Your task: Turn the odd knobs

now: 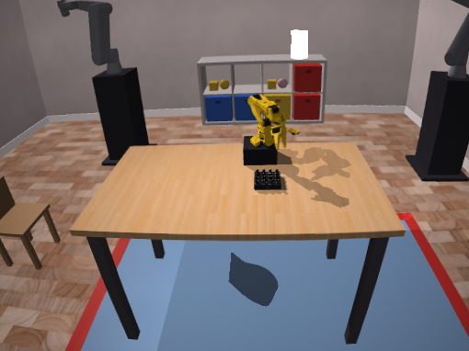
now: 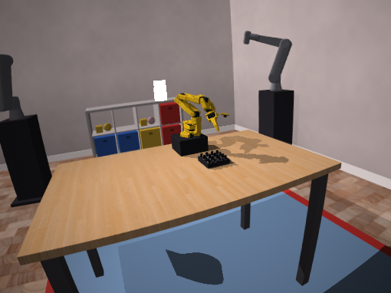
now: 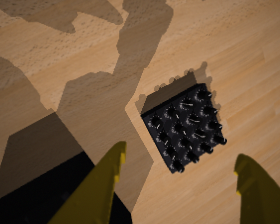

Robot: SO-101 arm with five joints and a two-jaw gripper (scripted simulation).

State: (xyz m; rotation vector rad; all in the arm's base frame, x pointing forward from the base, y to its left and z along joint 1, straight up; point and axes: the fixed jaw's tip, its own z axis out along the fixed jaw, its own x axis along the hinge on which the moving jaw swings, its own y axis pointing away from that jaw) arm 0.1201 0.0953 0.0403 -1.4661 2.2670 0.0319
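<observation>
Yellow end effector (image 3: 182,187) hangs above the black square knob box (image 3: 183,127), fingers apart and gripping nothing. Knob marks are unreadable from here, so it should descend over the wooden bench (image 1: 184,197) and identify the odd knob before touching any.

In the top and exterior views, the knob box (image 1: 268,179) is so small that we cannot tell rows, labels or pointer marks apart. In the wrist view we see sixteen knobs (image 3: 186,128), yet their white marks are blurred, and we cannot read which way each points; no row letters show. The gripper (image 3: 180,180) is cut off by the lower edge there, so we see only the tips of its two yellow fingers. The black base (image 3: 45,197) is likewise cropped at the lower left. In the top view, the chair (image 1: 20,221) is cut by the left edge.
</observation>
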